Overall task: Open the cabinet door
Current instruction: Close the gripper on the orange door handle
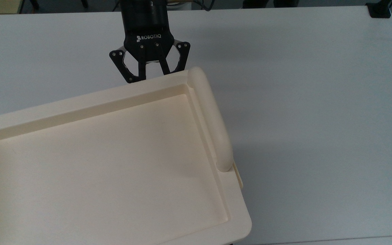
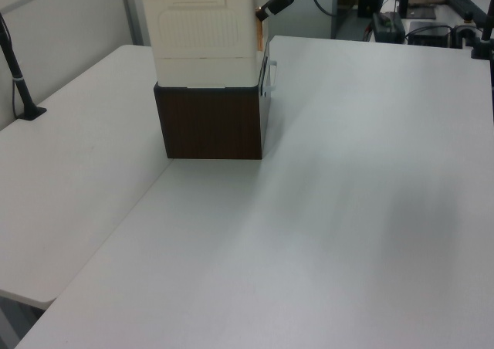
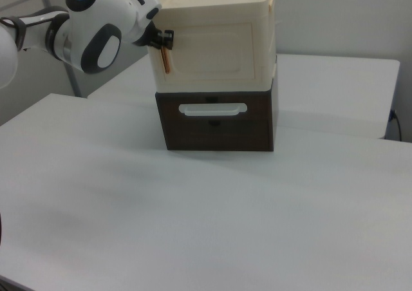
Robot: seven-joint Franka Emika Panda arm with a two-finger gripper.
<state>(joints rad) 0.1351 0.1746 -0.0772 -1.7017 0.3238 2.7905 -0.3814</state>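
Cabinet door (image 3: 212,46) is sitting shut, flush in the cream cabinet's (image 2: 202,32) front face, spanning away from the gripper (image 3: 165,41) toward the right view's right. White table (image 1: 301,85) is carrying the stack below the tool: the cabinet is resting on a dark drawer box (image 3: 215,120). Gripper is closing at the door's vertical edge on the right view's left, around the upper part of the orange handle (image 3: 167,62) running down that edge. In the top view the fingers (image 1: 142,70) are standing spread with nothing seen between them, tips going under the cabinet top's rim (image 1: 80,98). My read: the coming pull is hinging on gripping that handle.
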